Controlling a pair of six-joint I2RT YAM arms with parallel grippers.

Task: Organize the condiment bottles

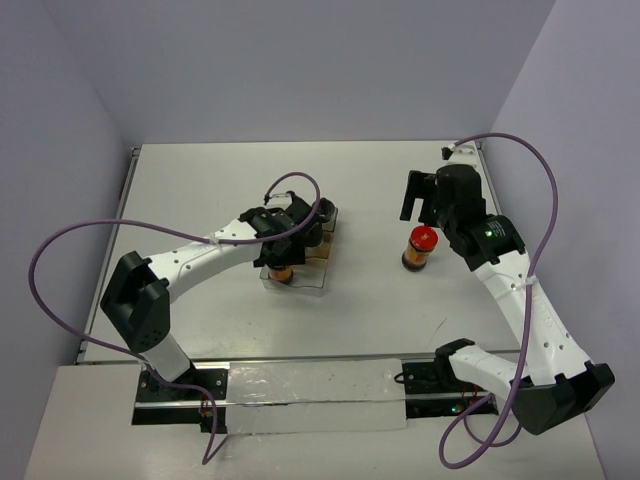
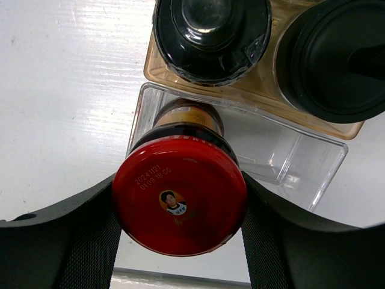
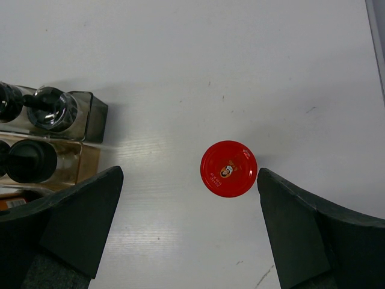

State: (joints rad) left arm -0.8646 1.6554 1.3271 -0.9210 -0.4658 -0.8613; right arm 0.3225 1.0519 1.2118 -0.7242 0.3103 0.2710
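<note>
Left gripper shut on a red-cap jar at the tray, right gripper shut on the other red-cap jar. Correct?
No: the right gripper is open. The right wrist view shows the other red-cap jar standing free on the table, untouched. The left gripper is shut on a red-cap jar at the tray.

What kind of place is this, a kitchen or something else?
Most likely a robot test cell, not a kitchen: plain lilac walls enclose a white table, the left arm and right arm are mounted at its near edge, with purple cables.
</note>
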